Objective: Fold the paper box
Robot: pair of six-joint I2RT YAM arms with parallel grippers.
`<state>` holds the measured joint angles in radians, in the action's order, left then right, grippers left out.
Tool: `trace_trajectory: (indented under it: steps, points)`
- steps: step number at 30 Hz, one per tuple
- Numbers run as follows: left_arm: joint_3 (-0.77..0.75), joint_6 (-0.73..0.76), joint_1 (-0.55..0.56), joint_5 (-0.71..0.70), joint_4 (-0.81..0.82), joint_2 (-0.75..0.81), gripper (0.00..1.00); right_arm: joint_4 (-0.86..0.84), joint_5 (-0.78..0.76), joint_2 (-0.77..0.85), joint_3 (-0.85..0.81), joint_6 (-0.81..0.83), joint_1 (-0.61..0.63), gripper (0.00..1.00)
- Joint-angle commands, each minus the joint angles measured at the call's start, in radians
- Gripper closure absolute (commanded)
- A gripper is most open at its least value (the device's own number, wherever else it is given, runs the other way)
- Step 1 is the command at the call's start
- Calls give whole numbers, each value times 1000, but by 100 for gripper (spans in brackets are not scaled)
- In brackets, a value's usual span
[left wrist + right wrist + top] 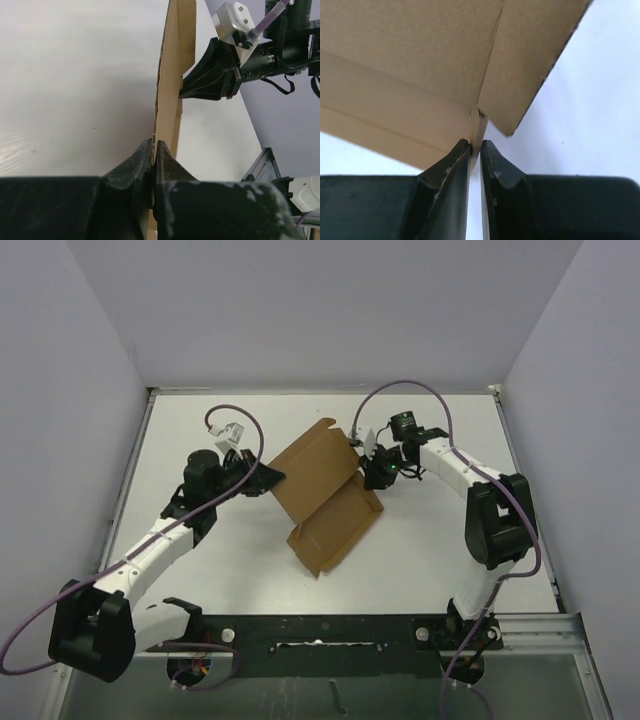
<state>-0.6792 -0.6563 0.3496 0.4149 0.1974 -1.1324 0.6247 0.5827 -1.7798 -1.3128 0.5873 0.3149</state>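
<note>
The paper box (325, 495) is a brown cardboard sheet at the table's middle, its upper panel raised off the surface and a lower panel also tilted up. My left gripper (275, 478) is shut on the sheet's left edge; in the left wrist view the card (172, 75) runs edge-on out of the pinched fingertips of this gripper (154, 142). My right gripper (362, 462) holds the right edge. In the right wrist view a narrow flap of the box (420, 65) sits between the nearly closed tips of the right gripper (475, 142). The right gripper (210, 75) also shows beyond the card.
The white table (450, 560) is walled in by pale panels on the left, back and right. A metal rail (400, 625) with the arm bases runs along the near edge. Purple cables (430, 390) loop above both wrists.
</note>
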Motion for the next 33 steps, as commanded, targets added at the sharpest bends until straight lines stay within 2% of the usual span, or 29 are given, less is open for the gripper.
trace_trajectory:
  steps: [1,12,22,26,33]
  points:
    - [-5,-41,1,-14,58,-54,100,157,-75,-28,-56,18,-8,100]
    - [37,-31,4,-69,37,-125,100,167,-134,-109,-44,16,-7,98]
    - [92,1,7,-115,67,-103,100,193,-126,-131,5,53,9,89]
    - [97,16,6,-128,68,-94,100,197,-130,-125,18,66,23,81]
    - [102,33,8,-147,68,-80,100,197,-128,-115,38,74,33,79]
